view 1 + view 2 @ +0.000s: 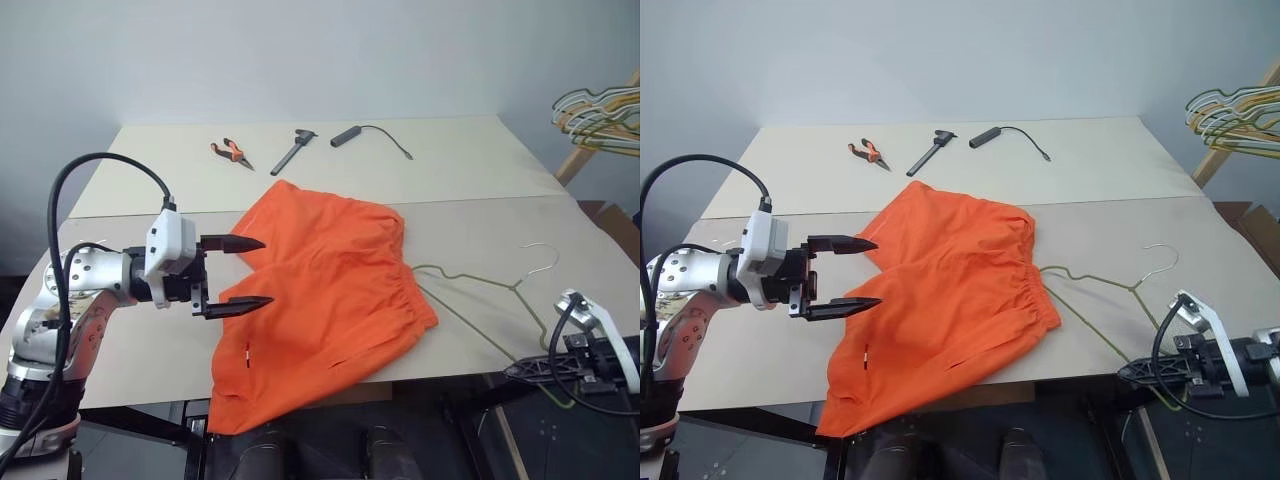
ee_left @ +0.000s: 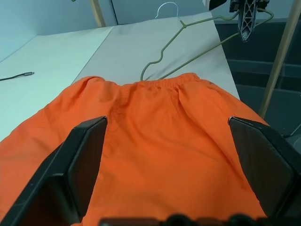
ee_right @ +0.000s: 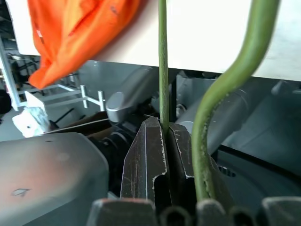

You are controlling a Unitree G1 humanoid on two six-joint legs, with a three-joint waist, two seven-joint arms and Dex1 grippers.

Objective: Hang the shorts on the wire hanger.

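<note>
**Pale desk, shorts at front edge, hanger clamped at right**

Pale beige desk (image 1: pixel 140 370) against a plain grey-blue wall; coloured hangers (image 1: pixel 600 115) on a wooden rack past its right edge. Along the back edge: pliers (image 1: pixel 231 153), a dark tool (image 1: pixel 293 152), a black cable (image 1: pixel 370 134). The shorts (image 1: pixel 325 290) lie mid-desk, 1 leg draped over the front edge. The wire hanger (image 1: pixel 480 295) has one end tucked into the waistband, its base overhanging the front right corner. Left gripper (image 1: pixel 238 272) is level at the shorts' left side, fingers wide apart, empty. The right wrist view shows the right gripper (image 3: pixel 168 141) clamped on the hanger's thin wire below the desk edge; the head views leave that pinch indistinct.
</note>
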